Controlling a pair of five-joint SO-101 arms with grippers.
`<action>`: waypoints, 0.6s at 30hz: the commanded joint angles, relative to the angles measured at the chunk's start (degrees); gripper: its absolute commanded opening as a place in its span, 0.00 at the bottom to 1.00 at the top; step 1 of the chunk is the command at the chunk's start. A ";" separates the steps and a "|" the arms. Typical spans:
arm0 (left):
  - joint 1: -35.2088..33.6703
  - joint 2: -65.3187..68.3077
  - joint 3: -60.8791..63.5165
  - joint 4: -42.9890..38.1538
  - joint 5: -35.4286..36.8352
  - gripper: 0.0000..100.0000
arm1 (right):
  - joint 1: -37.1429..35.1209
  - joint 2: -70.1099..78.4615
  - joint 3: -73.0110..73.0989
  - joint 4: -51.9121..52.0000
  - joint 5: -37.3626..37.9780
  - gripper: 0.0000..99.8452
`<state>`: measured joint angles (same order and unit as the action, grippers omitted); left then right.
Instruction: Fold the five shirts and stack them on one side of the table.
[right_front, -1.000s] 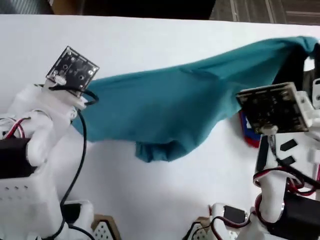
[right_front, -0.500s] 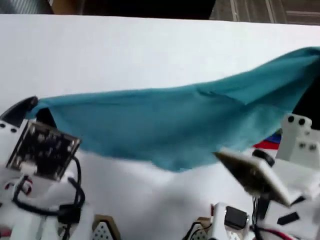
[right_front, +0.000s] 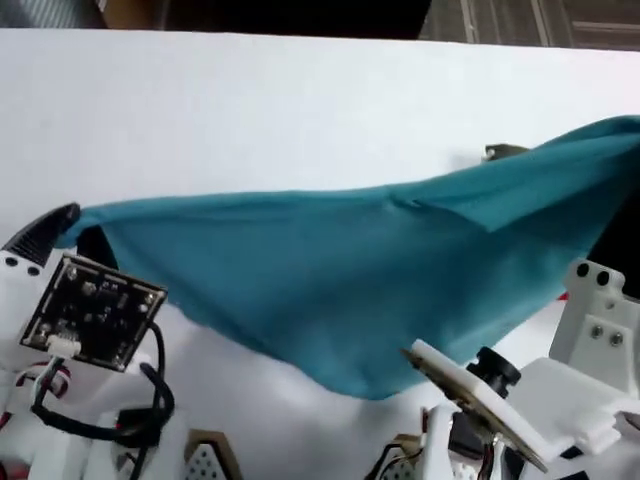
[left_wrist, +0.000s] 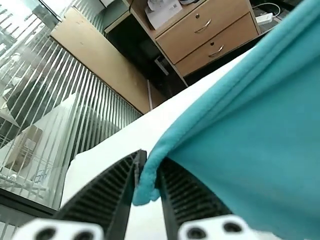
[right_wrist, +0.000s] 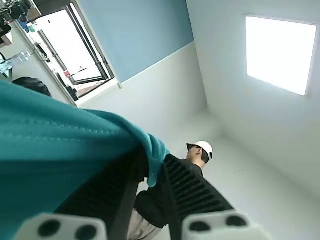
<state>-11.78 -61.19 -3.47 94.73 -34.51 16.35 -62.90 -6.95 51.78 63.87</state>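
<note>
The teal shirt (right_front: 380, 270) hangs stretched between the two arms above the white table (right_front: 250, 110), its lower edge sagging in the middle. The left gripper (left_wrist: 150, 167) pinches one corner of the shirt, and the right gripper (right_wrist: 154, 167) is clamped on the opposite edge.

- Teal shirt (right_front: 350, 280): stretched aloft over the table (right_front: 250, 110), sagging toward its near edge.
- One arm (right_front: 60, 330), another arm (right_front: 590, 350): at the table's near edge.

White plastic arms (right_front: 590, 325) carry black ribbed claw fingers (left_wrist: 107, 187), bare camera circuit boards (right_front: 95, 312) and black cables (right_front: 163, 395).
</note>
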 joint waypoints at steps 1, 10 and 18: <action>0.09 -0.18 -1.71 -0.35 0.44 0.02 | 0.22 -0.40 -1.14 -1.10 0.53 0.02; 0.09 -0.18 -12.00 6.77 0.35 0.02 | 0.48 -5.14 -2.73 -0.92 0.62 0.02; 0.09 0.18 -10.77 5.54 0.26 0.02 | 0.22 -6.11 -0.26 0.75 0.62 0.02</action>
<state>-11.87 -61.27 -15.78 101.32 -34.42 16.35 -70.29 -8.44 52.66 64.04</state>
